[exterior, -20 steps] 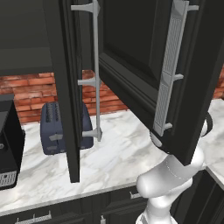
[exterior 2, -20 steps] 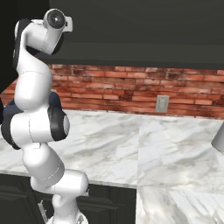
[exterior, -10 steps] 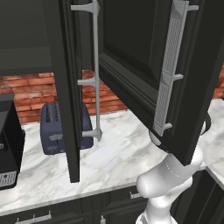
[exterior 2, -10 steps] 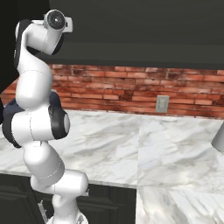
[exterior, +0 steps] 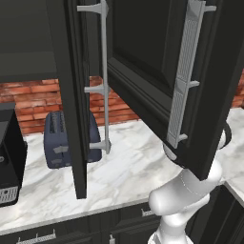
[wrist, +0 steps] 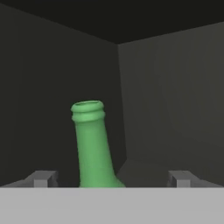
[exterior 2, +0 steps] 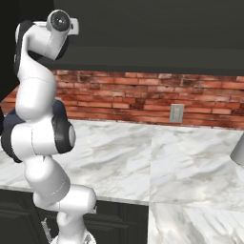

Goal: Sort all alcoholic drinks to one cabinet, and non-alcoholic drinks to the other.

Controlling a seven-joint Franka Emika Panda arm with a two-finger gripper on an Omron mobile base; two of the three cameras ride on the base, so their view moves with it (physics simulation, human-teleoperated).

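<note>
We start with the white marble countertop [exterior: 128,167], which runs along under the red brick wall [exterior 2: 143,97] and turns a corner on the right. Above it hang the dark upper cabinets, and in the left base view two tall black cabinet doors stand swung open: the left door [exterior: 71,95] edge-on with a long grey bar handle [exterior: 104,76], the right door [exterior: 157,71] angled toward us with a ribbed grey handle [exterior: 183,76]. The white robot arm [exterior 2: 40,138] rises from the lower left of the right base view and reaches up toward the cabinets. On the counter against the brick sit a black appliance [exterior: 9,157] at the far left and a blue-grey two-slot toaster [exterior: 64,138] just beside it, partly behind the left door. A small grey wall outlet [exterior 2: 177,113] is set in the brick.

In the hand view we look into the dark cabinet interior [wrist: 166,87], toward its back corner. The slim green glass bottle [wrist: 91,144] stands there, its neck leaning slightly, closer to the left finger than to the right. The gripper [wrist: 113,180] has its fingers spread wide, with the two grey fingertips [wrist: 41,179] well apart on either side of the bottle. They appear clear of the glass, though the bottle's lower body is cut off, so we cannot be sure nothing touches it lower down.
</note>
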